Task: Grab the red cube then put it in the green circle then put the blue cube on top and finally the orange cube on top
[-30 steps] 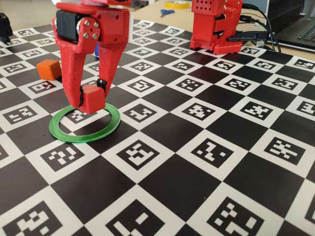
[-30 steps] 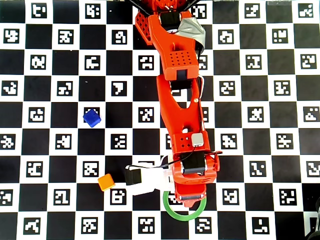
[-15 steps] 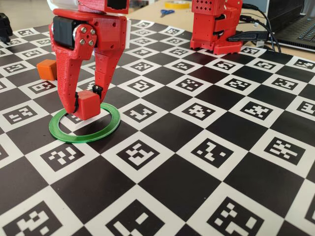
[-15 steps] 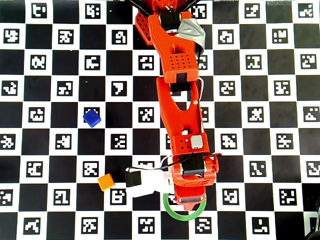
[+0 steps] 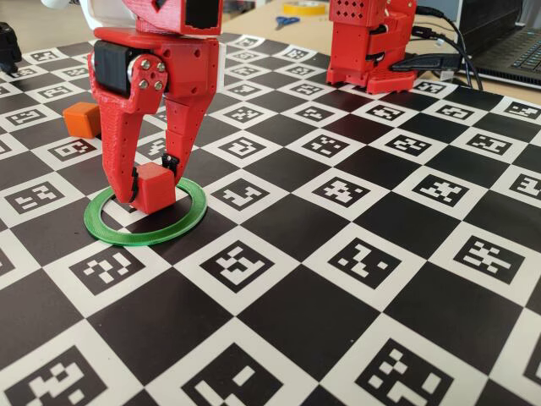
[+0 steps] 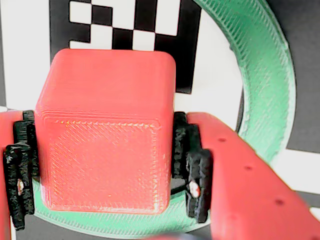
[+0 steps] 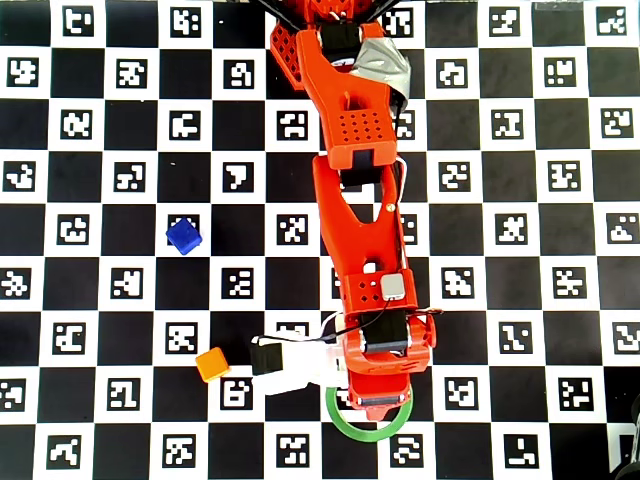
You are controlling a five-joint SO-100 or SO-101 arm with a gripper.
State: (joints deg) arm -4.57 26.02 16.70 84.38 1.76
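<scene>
In the fixed view the orange cube (image 5: 83,118) sits furthest left on the desk (image 5: 355,279), a checkerboard of black squares and white squares printed with small coded markers. Just to its right the red arm's end effector (image 5: 154,188) reaches down, its two fingers closed on opposite sides of the red cube (image 5: 155,187), which sits tilted inside the green circle (image 5: 144,213); whether the cube's underside touches the desk cannot be told here. Further right and back, the base of the same red printed arm (image 5: 372,42) stands at the desk's far edge, with blue-handled scissors (image 5: 286,21) and a yellow tape roll (image 5: 305,8) behind it and a laptop (image 5: 507,42) at the far right. In the wrist view the black finger pad (image 6: 20,170) on the left and the one on the right both press against the red cube (image 6: 107,132), and the green circle (image 6: 265,85) curves round behind it on the right and below it. In the overhead view the blue cube (image 7: 184,236) lies at the left, well apart from the arm; the orange cube (image 7: 212,364) lies lower and nearer the wrist; to its right the arm (image 7: 360,220) runs down the picture and covers the red cube, with only the lower arc of the green circle (image 7: 368,433) showing beneath it.
</scene>
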